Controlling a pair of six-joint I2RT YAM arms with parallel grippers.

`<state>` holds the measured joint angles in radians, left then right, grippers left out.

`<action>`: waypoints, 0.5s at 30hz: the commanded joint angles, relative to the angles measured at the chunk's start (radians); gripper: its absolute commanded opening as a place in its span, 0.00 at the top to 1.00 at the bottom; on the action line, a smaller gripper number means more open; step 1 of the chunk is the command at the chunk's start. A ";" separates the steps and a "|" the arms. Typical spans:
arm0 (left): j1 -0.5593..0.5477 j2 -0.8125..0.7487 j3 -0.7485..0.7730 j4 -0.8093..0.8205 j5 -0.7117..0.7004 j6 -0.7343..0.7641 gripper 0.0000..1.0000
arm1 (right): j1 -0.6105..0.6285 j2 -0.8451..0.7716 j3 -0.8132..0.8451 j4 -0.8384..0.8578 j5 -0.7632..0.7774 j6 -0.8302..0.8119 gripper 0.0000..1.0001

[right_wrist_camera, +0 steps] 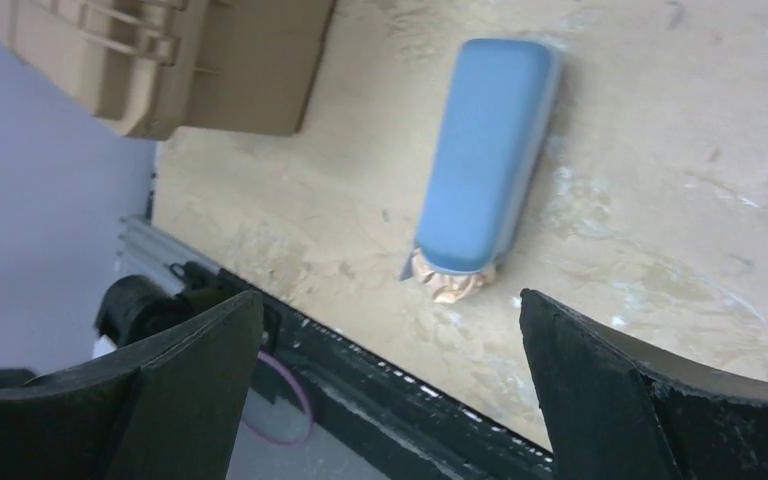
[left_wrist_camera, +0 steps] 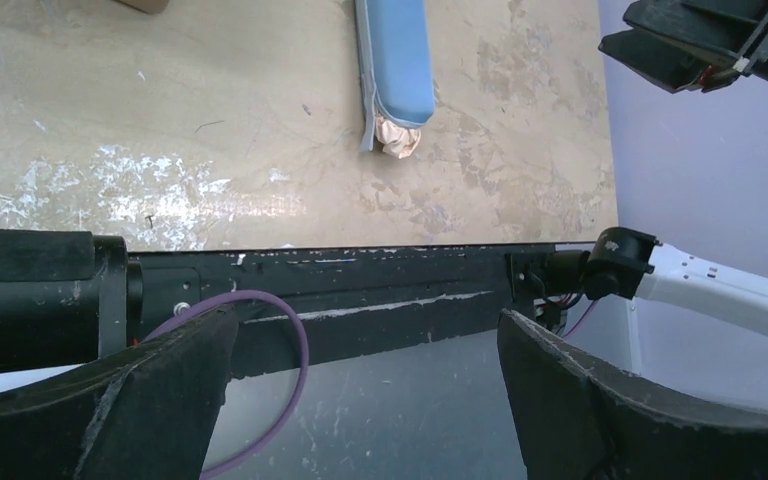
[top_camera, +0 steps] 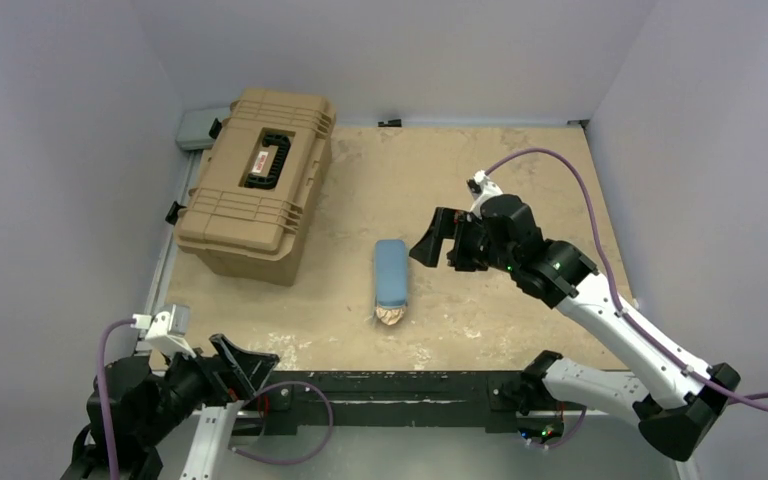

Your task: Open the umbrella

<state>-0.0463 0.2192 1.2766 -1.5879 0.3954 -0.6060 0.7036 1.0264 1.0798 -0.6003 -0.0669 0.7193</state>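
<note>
The umbrella is folded inside a light-blue sleeve (top_camera: 391, 272) lying mid-table; only a crumpled bit of its beige cloth (top_camera: 390, 316) pokes out of the sleeve's near end. That cloth also shows in the left wrist view (left_wrist_camera: 398, 138) and the right wrist view (right_wrist_camera: 450, 280). Shaft and handle are hidden. My right gripper (top_camera: 438, 245) is open and empty, above the table just right of the sleeve (right_wrist_camera: 488, 150). My left gripper (top_camera: 250, 368) is open and empty, raised at the near left over the black base rail, far from the sleeve (left_wrist_camera: 400, 50).
A tan ribbed hard case (top_camera: 255, 185) with a black handle stands at the back left and shows in the right wrist view (right_wrist_camera: 160, 60). The black base rail (top_camera: 390, 392) runs along the near table edge. Purple cables loop by both arms. Walls close in on three sides.
</note>
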 commanded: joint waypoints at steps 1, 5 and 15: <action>0.029 0.035 0.013 -0.090 0.058 0.089 0.01 | -0.005 -0.038 -0.036 -0.058 0.114 0.010 0.01; 0.045 0.069 -0.001 -0.065 0.079 0.100 0.01 | -0.005 -0.029 -0.043 -0.099 0.109 -0.041 0.02; 0.138 0.136 -0.067 -0.059 0.096 0.110 0.01 | -0.005 0.092 -0.094 -0.077 -0.014 -0.140 0.04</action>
<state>0.0788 0.3080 1.2354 -1.5871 0.4858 -0.5262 0.6998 1.0645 0.9951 -0.7021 -0.0143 0.6357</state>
